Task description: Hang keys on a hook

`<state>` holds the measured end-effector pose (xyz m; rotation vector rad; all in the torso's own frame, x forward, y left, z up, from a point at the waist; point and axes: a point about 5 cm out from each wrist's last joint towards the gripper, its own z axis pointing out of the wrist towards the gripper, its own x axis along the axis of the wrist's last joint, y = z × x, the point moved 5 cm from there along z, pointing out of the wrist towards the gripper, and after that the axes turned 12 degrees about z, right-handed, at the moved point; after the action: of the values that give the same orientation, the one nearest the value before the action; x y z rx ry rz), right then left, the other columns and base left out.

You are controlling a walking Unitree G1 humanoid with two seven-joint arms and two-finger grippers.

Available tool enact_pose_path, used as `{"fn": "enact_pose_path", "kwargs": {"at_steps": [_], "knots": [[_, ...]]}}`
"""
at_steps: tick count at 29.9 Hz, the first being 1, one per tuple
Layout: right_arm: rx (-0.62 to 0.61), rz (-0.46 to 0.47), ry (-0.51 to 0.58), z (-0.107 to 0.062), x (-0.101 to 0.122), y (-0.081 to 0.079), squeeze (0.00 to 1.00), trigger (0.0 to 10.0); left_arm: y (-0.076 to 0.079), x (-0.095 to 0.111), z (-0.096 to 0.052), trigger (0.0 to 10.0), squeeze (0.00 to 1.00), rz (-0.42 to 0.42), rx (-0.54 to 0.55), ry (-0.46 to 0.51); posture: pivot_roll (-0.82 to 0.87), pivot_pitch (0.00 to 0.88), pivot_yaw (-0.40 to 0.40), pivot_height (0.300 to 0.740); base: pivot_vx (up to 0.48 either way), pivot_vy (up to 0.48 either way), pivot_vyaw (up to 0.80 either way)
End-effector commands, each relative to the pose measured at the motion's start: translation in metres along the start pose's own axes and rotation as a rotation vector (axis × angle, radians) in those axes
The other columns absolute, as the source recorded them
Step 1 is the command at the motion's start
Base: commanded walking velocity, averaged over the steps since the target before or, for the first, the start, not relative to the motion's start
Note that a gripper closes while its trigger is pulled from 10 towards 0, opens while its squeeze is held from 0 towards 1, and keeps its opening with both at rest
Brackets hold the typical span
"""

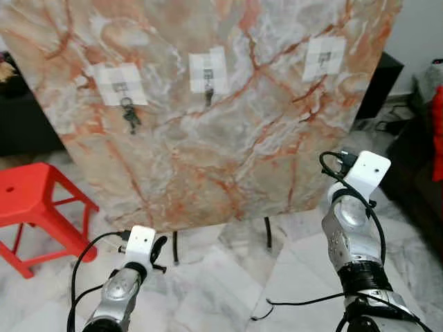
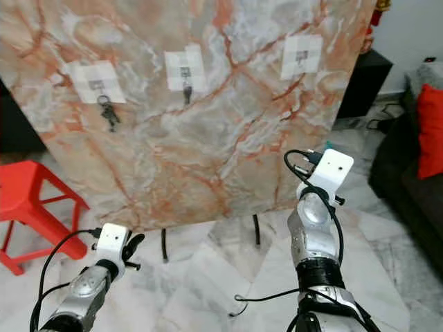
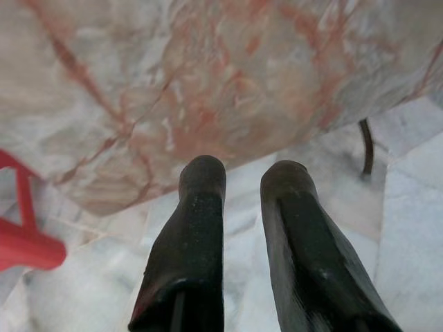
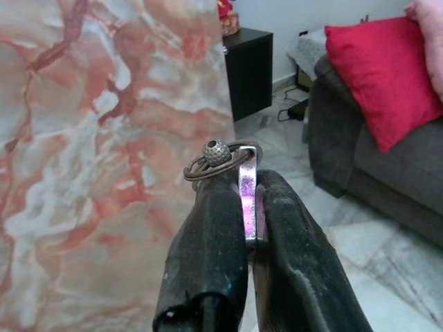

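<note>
I am seeing open air between my right gripper (image 4: 239, 183) and the marble board (image 1: 208, 131). The left hook (image 1: 122, 88) is carrying keys (image 1: 129, 114), the middle hook (image 1: 208, 76) a small item, while the right hook (image 1: 324, 58) is sitting bare. A red stool (image 1: 34, 197) is crowding my left side, a grey sofa (image 4: 374, 138) my right.

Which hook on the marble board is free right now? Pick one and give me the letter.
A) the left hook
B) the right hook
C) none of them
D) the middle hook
B: the right hook is bare, while a bunch of keys hangs from the left hook and something dark hangs from the middle hook; the right gripper holds a key ring between its fingers.
</note>
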<state>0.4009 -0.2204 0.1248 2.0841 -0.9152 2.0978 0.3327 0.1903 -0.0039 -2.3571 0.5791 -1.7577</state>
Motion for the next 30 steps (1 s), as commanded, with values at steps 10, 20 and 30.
{"fn": "enact_pose_path", "kwargs": {"at_steps": [10, 20, 30], "knots": [[0.036, 0.03, 0.013, -0.001, 0.006, -0.016, 0.0, 10.0, 0.002, -0.006, -0.004, 10.0, 0.0, 0.015, -0.015, -0.012, 0.08, 0.028, 0.02, 0.74, 0.0, 0.0, 0.0], [0.031, 0.035, 0.007, -0.001, 0.003, -0.016, 0.0, 10.0, 0.002, -0.006, -0.004, 10.0, 0.0, 0.023, -0.018, -0.012, 0.08, 0.04, 0.019, 0.74, 0.155, 0.0, 0.0], [0.013, 0.042, 0.031, 0.0, 0.01, -0.014, 0.0, 10.0, -0.002, -0.061, -0.029, 10.0, 0.0, -0.013, 0.005, -0.21, 0.07, 0.052, 0.023, 0.74, 0.272, 0.0, 0.0]]}}
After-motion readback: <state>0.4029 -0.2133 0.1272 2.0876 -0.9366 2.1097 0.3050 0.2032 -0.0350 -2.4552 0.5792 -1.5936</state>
